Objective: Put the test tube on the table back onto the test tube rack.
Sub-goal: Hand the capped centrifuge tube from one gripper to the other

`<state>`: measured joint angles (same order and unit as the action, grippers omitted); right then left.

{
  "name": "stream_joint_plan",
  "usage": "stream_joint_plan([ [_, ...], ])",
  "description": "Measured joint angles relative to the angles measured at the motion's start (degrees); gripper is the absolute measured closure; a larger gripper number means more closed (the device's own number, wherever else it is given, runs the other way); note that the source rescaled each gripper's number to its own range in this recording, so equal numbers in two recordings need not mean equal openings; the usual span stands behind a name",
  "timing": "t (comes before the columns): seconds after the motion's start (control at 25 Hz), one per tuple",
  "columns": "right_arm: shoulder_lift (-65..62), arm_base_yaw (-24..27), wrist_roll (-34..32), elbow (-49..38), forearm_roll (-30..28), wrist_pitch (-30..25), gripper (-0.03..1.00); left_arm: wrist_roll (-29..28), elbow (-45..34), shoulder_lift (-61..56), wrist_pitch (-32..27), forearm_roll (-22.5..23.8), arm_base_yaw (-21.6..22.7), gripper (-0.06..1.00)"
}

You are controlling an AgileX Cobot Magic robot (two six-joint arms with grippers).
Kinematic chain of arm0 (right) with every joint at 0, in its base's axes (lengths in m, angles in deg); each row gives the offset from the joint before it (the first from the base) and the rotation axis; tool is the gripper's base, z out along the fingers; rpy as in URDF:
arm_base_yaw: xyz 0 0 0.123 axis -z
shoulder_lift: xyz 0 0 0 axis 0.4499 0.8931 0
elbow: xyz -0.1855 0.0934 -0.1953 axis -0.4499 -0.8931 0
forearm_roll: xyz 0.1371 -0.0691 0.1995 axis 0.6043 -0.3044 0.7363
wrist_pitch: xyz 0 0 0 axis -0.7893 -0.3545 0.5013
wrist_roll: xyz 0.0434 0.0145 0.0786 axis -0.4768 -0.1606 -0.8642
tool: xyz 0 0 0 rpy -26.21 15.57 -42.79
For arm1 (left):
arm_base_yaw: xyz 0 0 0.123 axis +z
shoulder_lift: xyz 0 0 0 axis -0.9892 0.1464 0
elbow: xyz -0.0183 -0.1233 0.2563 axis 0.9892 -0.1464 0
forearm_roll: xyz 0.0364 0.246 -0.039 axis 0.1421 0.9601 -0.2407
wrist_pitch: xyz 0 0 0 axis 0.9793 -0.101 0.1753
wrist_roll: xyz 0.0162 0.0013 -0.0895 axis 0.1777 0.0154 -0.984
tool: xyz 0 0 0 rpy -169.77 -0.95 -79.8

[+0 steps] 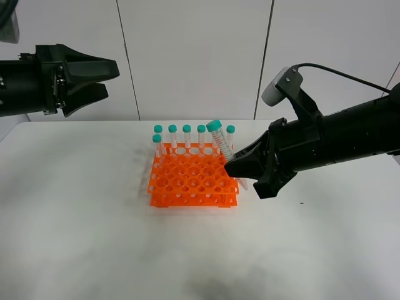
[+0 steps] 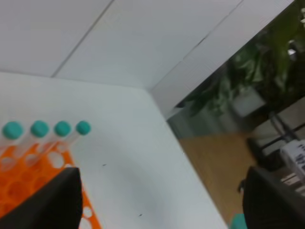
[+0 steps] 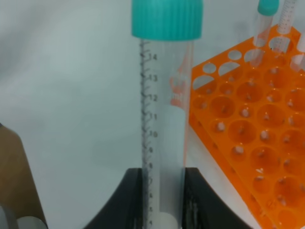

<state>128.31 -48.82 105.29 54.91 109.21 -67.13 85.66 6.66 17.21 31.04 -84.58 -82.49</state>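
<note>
Though tilted, the test tube [image 1: 222,144] sits pinched — right claw [image 1: 239,174].

The tube [image 3: 162,133] is clear plastic, smooth and glossy, with dark graduations printed on its wall. Its cap [image 3: 167,19] is teal plastic with a duller, satin face. The racked tubes [image 1: 187,139] look the same: clear walls, teal caps. The rack [image 1: 194,178] is bright orange moulded plastic, smooth, with a light sheen on its top tier. The table [image 1: 94,237] is white, smooth and nearly matt, with only soft shading. The right end effector [image 1: 240,178] and left end effector [image 1: 112,79] are black and matt, seemingly hard plastic. The wall panels [image 1: 194,56] are plain, smooth and off-white. The floor [image 2: 214,162] looks like brown wood, though blurred.
</note>
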Motion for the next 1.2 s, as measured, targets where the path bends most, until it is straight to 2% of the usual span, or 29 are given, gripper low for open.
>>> stream_joint_plan([
  [0.12,0.00,0.00,-1.33,0.00,0.04,0.00,0.94,0.73,0.00,1.41,0.69,-1.15,-4.98,0.00],
  [0.28,0.00,0.00,-1.64,0.00,0.04,0.00,0.94,3.42,0.04,2.80,6.59,-3.17,-13.35,0.00],
  [0.4,0.00,-0.23,-1.66,0.00,0.04,0.06,0.94,4.23,1.27,4.38,10.45,-3.29,-17.66,0.00],
  [0.52,0.00,-0.30,-2.19,0.00,0.11,0.00,0.94,4.36,3.33,6.53,11.05,-3.60,-20.98,0.00],
  [0.72,0.00,-0.30,-3.18,0.00,0.19,-0.17,0.94,4.36,6.34,10.04,10.85,-3.67,-25.00,0.00],
  [1.2,0.00,-0.30,-3.18,0.00,0.02,-1.94,0.94,4.36,8.08,13.50,11.04,-3.73,-31.36,0.00],
])
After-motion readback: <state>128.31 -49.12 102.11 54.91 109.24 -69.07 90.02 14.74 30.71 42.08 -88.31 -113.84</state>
